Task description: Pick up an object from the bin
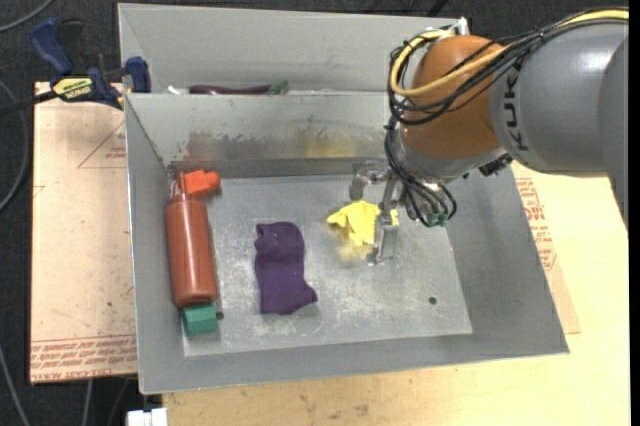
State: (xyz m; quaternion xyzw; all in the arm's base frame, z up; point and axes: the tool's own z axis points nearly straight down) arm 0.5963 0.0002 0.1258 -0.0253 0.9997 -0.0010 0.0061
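Gripper [374, 234] sat low over the bin's [440, 299] floor, right of centre. Crumpled yellow thing [353, 220] lay tight against its left side, mid-bin. Could not tell whether the gripper was spread or clamped on it. Purple cloth [281, 268] lay well left of it. Orange-red bottle [190, 252] lay along the left wall, with a green block [201, 319] at its near end.

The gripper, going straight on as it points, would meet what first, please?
Probably the crumpled yellow thing right under the gripper; depth is unclear, so it might instead touch the bin floor beside it.
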